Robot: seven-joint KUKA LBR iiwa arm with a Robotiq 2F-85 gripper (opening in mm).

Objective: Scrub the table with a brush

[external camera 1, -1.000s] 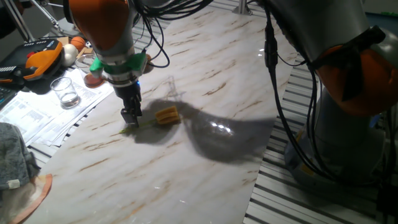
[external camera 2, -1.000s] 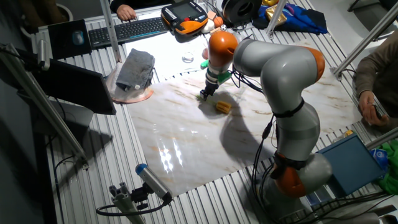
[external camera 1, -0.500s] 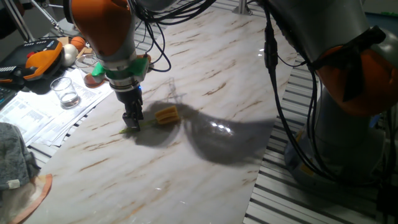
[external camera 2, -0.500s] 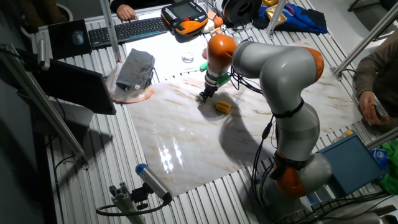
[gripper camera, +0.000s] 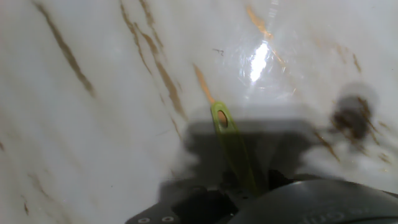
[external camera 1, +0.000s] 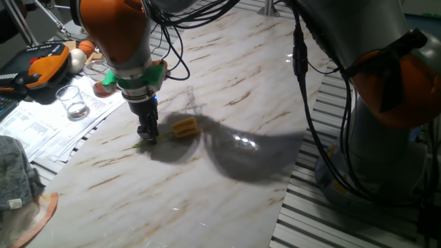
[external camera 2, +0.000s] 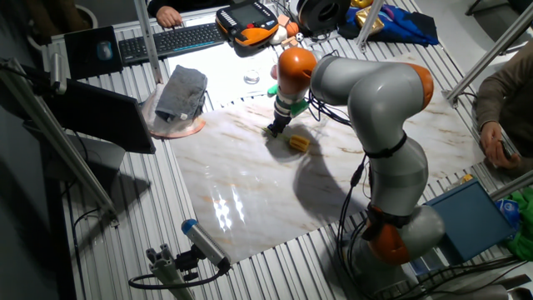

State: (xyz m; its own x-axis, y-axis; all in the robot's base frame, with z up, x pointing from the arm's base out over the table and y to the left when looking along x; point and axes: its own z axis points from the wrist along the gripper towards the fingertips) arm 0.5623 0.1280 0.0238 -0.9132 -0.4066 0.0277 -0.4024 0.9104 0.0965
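One thin handle is all the end effector (external camera 1: 146, 135) is closing on, with the brush (external camera 1: 183, 127) lying on the surface (external camera 1: 227, 200) toward its far edge. If gripped so near the handle's tip, the brush may pivot or slip under scrubbing pressure.

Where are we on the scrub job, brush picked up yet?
Done: the gripper is down at the brush, fingers at its thin handle. In hand: the grasp itself; the hand view shows the handle running in toward the fingers, but a firm clamp can't be confirmed. The brush head lies on the table, not lifted. Left: lifting it and all the scrubbing strokes.
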